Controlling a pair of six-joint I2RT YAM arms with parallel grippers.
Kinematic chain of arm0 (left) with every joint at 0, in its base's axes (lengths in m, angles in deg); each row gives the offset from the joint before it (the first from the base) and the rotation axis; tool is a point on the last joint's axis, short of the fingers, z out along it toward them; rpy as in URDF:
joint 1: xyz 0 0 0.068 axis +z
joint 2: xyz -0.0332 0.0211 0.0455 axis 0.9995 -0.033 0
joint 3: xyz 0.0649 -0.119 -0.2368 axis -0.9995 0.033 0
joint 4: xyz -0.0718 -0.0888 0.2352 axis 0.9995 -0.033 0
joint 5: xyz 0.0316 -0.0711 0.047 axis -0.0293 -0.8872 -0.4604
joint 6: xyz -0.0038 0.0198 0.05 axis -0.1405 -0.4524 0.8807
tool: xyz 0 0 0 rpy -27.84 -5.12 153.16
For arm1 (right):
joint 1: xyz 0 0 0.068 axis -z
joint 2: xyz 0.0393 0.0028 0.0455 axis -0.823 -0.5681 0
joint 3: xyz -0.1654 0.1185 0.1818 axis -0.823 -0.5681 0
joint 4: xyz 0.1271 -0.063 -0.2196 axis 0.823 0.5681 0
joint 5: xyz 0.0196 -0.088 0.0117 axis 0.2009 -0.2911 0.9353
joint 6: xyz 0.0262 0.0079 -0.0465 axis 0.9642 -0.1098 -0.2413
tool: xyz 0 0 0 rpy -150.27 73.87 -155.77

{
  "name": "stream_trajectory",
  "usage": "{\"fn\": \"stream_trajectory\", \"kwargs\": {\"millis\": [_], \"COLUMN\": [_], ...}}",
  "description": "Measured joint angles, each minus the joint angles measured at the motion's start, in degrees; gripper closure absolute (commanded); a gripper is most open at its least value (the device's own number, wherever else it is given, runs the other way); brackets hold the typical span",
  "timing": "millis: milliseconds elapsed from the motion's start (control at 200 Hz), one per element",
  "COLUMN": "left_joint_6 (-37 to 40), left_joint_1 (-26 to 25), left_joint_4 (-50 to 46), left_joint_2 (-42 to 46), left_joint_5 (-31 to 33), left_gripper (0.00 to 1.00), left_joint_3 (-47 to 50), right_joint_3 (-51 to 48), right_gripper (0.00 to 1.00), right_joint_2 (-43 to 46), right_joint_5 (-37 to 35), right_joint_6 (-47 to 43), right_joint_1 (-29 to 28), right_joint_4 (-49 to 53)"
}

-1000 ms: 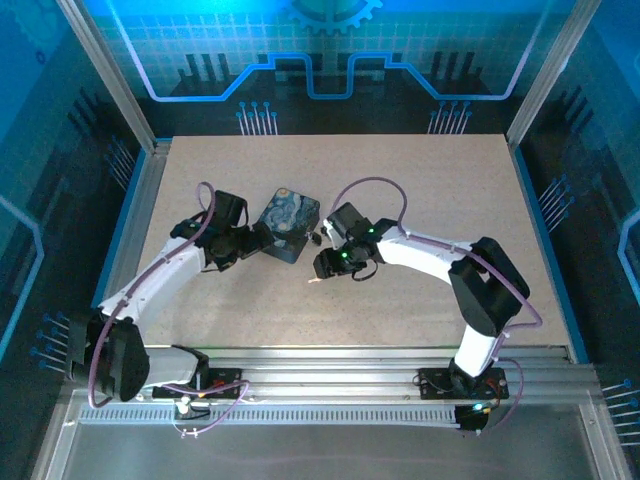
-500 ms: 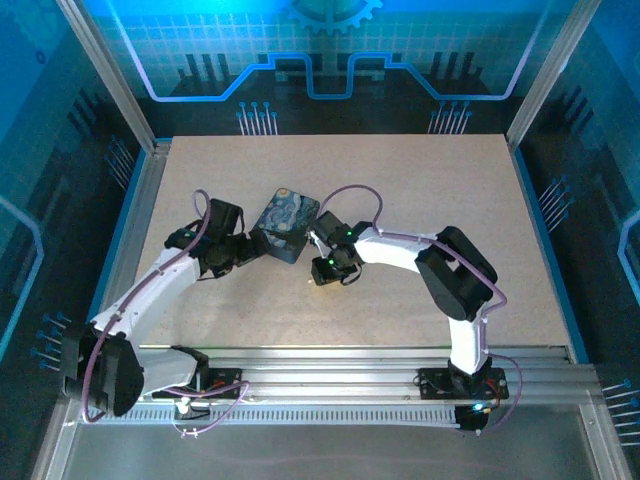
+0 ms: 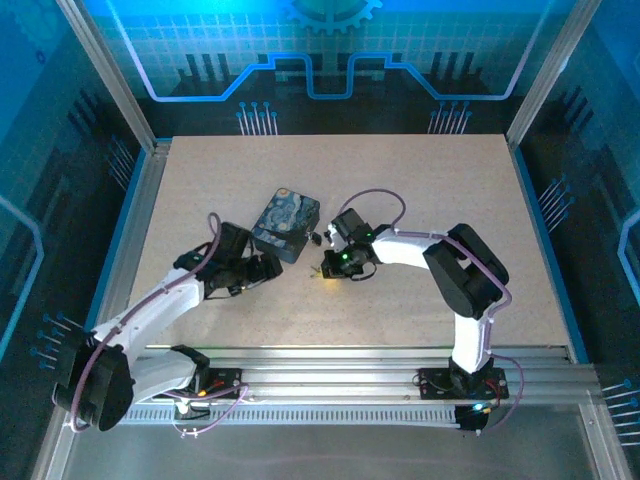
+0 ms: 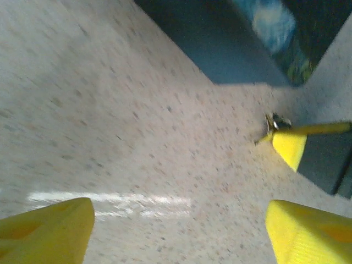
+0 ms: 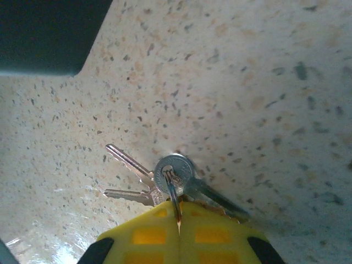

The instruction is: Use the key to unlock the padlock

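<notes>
Tin [image 3: 286,222] on table [image 3: 420,180], padlock [image 3: 315,239] just right of tin, key [image 5: 127,160] before padlock.

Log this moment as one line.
left gripper open above table | right gripper shut on key at table surface | padlock beside tin, untouched

Speckled beige tabletop [image 3: 450,190], blue-lit patterned wall panels [image 3: 420,40], aluminium frame rails [image 3: 330,360]
</notes>
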Motion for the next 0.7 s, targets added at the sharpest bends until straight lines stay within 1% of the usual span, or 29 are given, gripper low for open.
{"fn": "stream_trajectory", "kwargs": {"millis": [65,185,255,420,540,700], "left_joint_6": [-1.53,-3.13,-3.58,-4.81,-4.85,-4.85], "left_joint_1": [-1.62,-3.96,-4.92,-5.88,-6.75,-6.95], "left_joint_4": [3.56,9.31,12.90,19.54,22.18,22.97], "left_joint_2": [-0.17,-1.86,-3.08,-6.82,-10.93,-15.23], "left_joint_5": [-2.34,-5.55,-7.08,-9.44,-10.05,-9.94], "left_gripper": [0.36,0.43,0.49,0.62,0.64,0.63], "left_joint_3": [2.25,3.54,3.54,3.50,2.97,0.55], "right_joint_3": [-1.09,-2.71,-3.04,-3.74,-3.87,-3.87], "right_gripper": [0.98,0.98,0.98,0.98,0.98,0.98], "right_joint_2": [0.09,0.17,0.17,1.09,2.27,2.91], "right_joint_5": [2.14,5.31,6.58,8.39,8.92,8.94], "right_joint_6": [0.52,1.95,2.56,3.74,4.26,4.48], "right_joint_1": [0.96,1.68,1.75,1.73,1.60,1.55], "right_joint_4": [-1.77,-4.50,-5.22,-6.27,-6.64,-6.60]}}
